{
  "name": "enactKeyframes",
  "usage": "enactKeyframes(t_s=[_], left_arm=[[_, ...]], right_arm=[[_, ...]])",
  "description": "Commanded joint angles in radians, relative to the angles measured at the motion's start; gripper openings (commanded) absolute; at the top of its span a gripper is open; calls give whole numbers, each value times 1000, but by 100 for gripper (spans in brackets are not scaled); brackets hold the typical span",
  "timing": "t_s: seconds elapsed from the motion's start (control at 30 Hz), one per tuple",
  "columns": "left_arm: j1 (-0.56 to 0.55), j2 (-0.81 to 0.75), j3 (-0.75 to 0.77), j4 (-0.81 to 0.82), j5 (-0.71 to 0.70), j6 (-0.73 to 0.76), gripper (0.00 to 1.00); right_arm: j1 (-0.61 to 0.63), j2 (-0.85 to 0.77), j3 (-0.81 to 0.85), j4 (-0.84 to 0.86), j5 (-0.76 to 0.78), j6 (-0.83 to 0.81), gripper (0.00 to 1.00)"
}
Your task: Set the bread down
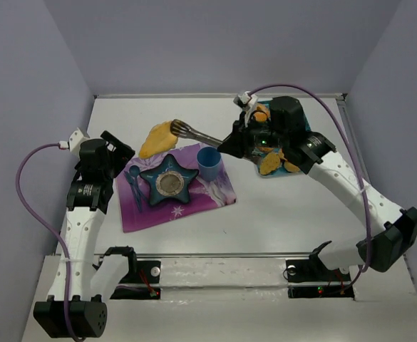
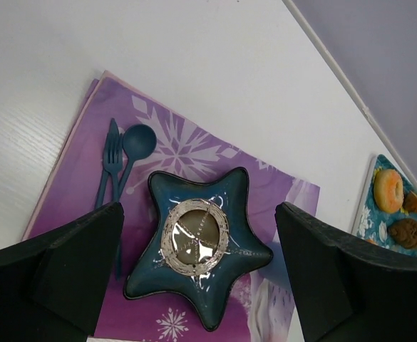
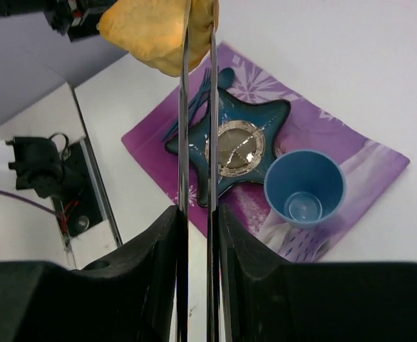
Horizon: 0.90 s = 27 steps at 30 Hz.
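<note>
A yellow piece of bread [image 1: 158, 139] [image 3: 155, 28] hangs pinched at the tip of metal tongs [image 1: 194, 132] [image 3: 197, 142]. My right gripper [image 1: 233, 144] [image 3: 197, 214] is shut on the tongs' handles. The bread sits above the table just beyond the back left corner of the purple placemat [image 1: 208, 196]. A blue star-shaped plate [image 1: 151, 173] [image 2: 229, 196] [image 3: 265, 114] with a silver round centre lies on the mat. My left gripper [image 1: 119, 153] [image 2: 199, 208] hovers open to the left of that plate, holding nothing.
A blue cup [image 1: 209, 160] [image 3: 305, 189] stands on the mat right of the plate. A blue fork and spoon [image 1: 135, 189] [image 2: 122, 153] lie left of it. A teal tray [image 1: 304, 128] [image 2: 368, 214] with a doughnut [image 2: 390, 189] and other pastries sits under the right arm.
</note>
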Motion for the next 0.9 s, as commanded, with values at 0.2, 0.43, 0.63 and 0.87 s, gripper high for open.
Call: enactKeyframes(t_s=[0.2, 0.43, 0.63, 0.87], left_arm=[[6, -62, 30, -46, -58, 18, 99], [6, -65, 24, -43, -55, 24, 99], [6, -62, 23, -46, -57, 29, 99], [6, -60, 19, -40, -55, 27, 99]], right_arm=[[137, 287, 177, -159, 21, -195, 8], [146, 407, 209, -200, 15, -214, 11], [146, 473, 245, -204, 86, -199, 24], [146, 502, 280, -216, 185, -164, 50]])
